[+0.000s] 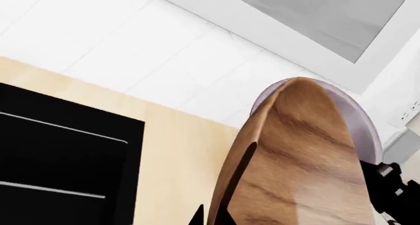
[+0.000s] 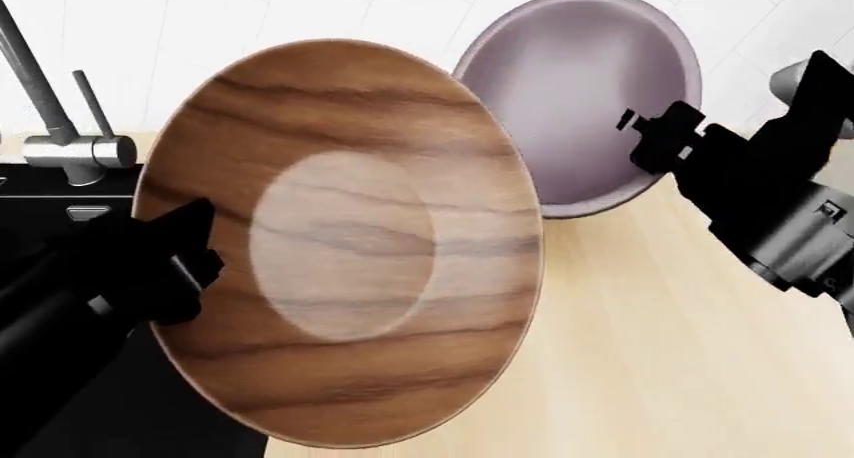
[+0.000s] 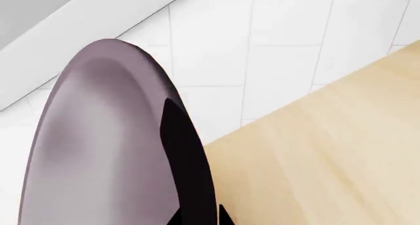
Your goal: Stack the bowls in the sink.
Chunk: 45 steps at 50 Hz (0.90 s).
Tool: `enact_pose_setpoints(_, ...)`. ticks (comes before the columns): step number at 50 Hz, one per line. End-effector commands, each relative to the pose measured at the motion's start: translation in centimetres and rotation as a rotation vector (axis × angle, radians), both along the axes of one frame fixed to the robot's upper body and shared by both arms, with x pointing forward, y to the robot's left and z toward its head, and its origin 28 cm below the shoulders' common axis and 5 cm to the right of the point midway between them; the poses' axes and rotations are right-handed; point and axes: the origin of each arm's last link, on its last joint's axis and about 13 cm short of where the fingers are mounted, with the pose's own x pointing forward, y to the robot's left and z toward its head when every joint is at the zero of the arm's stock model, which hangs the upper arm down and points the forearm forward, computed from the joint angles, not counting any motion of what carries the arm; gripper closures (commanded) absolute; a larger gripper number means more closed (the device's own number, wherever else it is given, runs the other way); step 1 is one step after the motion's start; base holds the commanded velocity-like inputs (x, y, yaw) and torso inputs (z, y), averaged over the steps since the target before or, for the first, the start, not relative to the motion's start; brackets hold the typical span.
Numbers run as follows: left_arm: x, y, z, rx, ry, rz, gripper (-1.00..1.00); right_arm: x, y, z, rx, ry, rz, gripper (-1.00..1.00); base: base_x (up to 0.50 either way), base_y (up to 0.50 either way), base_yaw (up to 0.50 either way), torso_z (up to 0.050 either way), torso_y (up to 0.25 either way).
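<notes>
At the far left of the head view the chrome faucet [image 2: 54, 128] rises over the black sink [image 2: 40, 193], whose dark basin runs down the left edge. The left wrist view also shows the sink [image 1: 59, 151], with thin bright lines across its dark interior – too faint to say what they are.

Just right of the faucet, the left gripper [image 2: 180, 253] clamps the left rim of the brown wood-grain bowl [image 2: 354, 243]. The bowl is lifted clear of the bench [image 2: 641, 358] and tipped up on edge, its hollow facing the head camera, partly over the sink's edge and partly over the wood. In the left wrist view the brown bowl [image 1: 295, 161] shows edge-on, with one dark finger [image 1: 239, 178] of the gripper lying against its wall.

Behind and to the right, the purple-grey bowl [image 2: 581, 88] is also held up in the air and tilted, its inside facing the camera. The brown bowl's rim overlaps its left side in the head view – whether they touch I cannot tell. The left wrist view shows the purple-grey rim [image 1: 357, 117] peeking out behind the brown one.

At the right, the right gripper [image 2: 661, 138] pinches the purple-grey bowl's right rim. In the right wrist view a black finger [image 3: 187, 156] lies on the inside of that bowl [image 3: 98, 146], above the pale bench [image 3: 328, 151] and the white tiled wall [image 3: 276, 43].
</notes>
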Motion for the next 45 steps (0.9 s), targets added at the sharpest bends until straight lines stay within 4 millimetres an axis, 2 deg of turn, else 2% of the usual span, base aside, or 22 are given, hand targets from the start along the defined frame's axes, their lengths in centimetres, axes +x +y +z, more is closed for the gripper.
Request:
enact_pose_setpoints(1, 0.2, 0.5, -0.6, 0.017, -0.027, 0.044, 1.00, -2.2, -0.5, 0.4, -0.102, -0.115, -0.063, 1.00, 0.00, 0.00, 0.00, 0.000, 0.000)
enact_pose_setpoints(18, -1.7, 0.8, -0.8, 0.061, -0.068, 0.009, 1.00, -2.4, -0.4, 1.8, -0.185, -0.202, -0.176, 1.00, 0.00, 0.00, 0.00, 0.000, 0.000)
enact_pose_setpoints(31, -2.7, 1.8, -0.4, 0.086, -0.093, 0.090, 1.00, -3.0, -0.5, 2.4, -0.190, -0.231, -0.173, 1.00, 0.00, 0.00, 0.00, 0.000, 0.001)
enact_pose_setpoints(37, -2.2, 2.2, -0.5, 0.137, -0.094, 0.154, 1.00, -3.1, 0.1, 1.7, -0.189, -0.231, -0.139, 1.00, -0.50, 0.06, 0.00, 0.000, 0.002)
enact_pose_setpoints(45, -1.4, 1.7, -0.5, 0.176, -0.094, 0.137, 1.00, -2.9, 0.8, 1.7, -0.196, -0.235, -0.117, 1.00, -0.50, 0.04, 0.00, 0.000, 0.000)
